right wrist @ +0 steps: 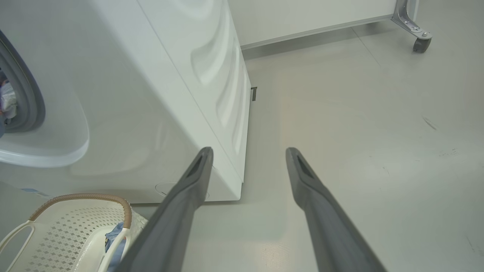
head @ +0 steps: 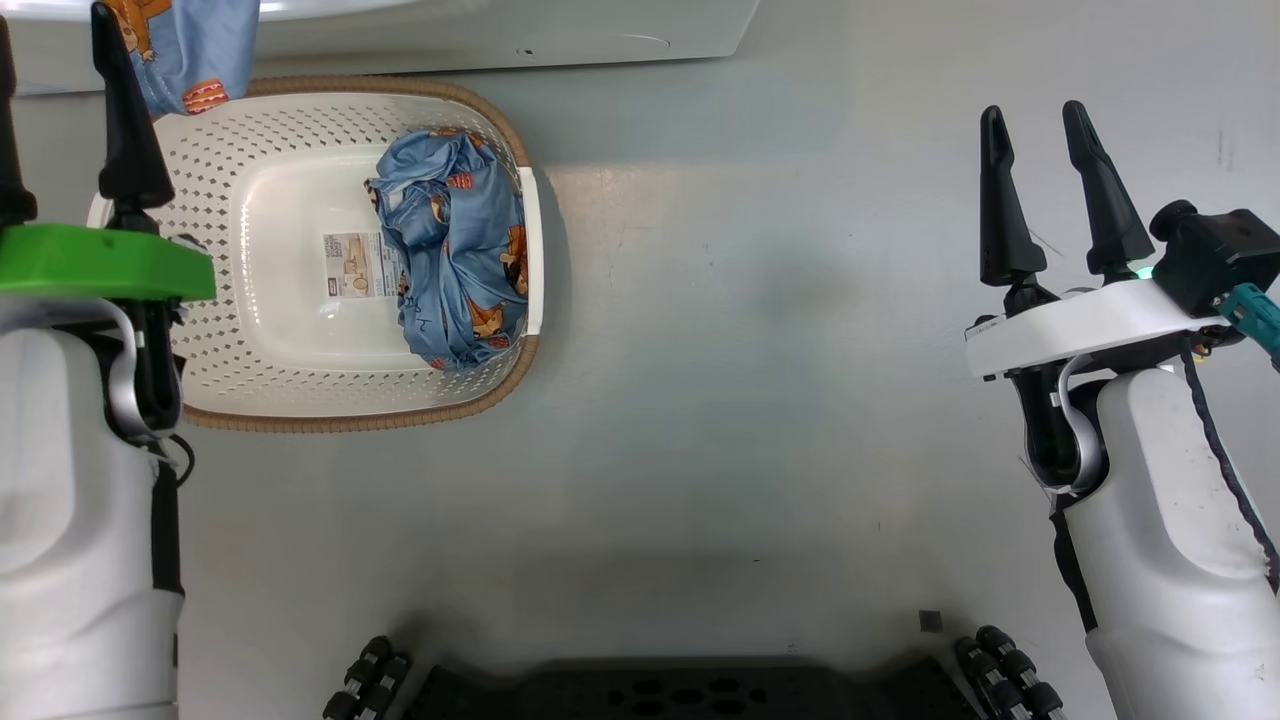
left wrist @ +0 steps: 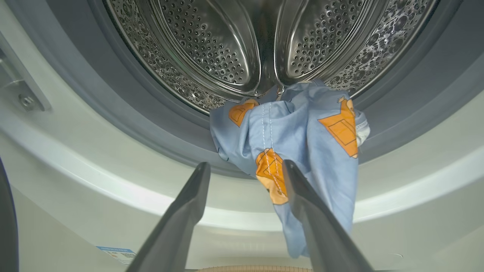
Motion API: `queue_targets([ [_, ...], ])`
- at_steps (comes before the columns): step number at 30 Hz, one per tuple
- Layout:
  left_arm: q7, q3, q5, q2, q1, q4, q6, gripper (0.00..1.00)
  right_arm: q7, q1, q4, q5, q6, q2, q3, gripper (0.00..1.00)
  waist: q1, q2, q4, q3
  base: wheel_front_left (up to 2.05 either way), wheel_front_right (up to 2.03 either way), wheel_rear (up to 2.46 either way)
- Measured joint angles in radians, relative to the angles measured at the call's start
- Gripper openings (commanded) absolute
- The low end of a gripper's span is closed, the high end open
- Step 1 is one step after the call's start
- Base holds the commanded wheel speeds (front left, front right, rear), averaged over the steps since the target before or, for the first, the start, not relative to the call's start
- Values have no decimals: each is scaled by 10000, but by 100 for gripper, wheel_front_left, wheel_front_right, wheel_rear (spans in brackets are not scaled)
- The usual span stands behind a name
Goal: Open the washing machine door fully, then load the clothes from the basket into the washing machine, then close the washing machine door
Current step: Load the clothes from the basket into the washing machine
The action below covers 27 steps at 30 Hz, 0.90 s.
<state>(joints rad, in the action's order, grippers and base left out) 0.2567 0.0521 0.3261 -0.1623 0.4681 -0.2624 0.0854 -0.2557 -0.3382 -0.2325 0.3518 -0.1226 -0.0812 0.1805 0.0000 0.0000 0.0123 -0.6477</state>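
Loosely, clothes (left wrist: 314, 151) overhang the washing machine (left wrist: 94, 170) rim

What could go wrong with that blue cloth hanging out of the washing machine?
The hanging garment lies half over the grey seal, so it might slide back out, or get pinched once the washing machine is closed. Another garment waits in the basket, easy to forget.

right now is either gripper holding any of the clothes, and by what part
Nothing is held. The left gripper is open, fingers spread in front of a blue garment hanging out of the washing machine. The right gripper is open over the floor.
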Motion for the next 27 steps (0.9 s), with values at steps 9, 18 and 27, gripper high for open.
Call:
queue_targets([
  [9, 0, 150, 0, 416, -829, 485, -71, 100, 0, -1, 0, 17, 0, -8, 56, 100, 0, 0, 18, -66, 0, 0, 0],
  [18, 0, 117, -102, 575, -1446, 665, -67, 100, 0, -5, 0, 21, 0, -15, 79, 100, 0, 0, -40, -128, 0, 0, 0],
  [27, 0, 84, -278, 633, -1746, 633, -10, 100, 0, -12, 0, 29, 0, -15, 115, 100, 0, 0, -116, -182, 0, 0, 0],
])
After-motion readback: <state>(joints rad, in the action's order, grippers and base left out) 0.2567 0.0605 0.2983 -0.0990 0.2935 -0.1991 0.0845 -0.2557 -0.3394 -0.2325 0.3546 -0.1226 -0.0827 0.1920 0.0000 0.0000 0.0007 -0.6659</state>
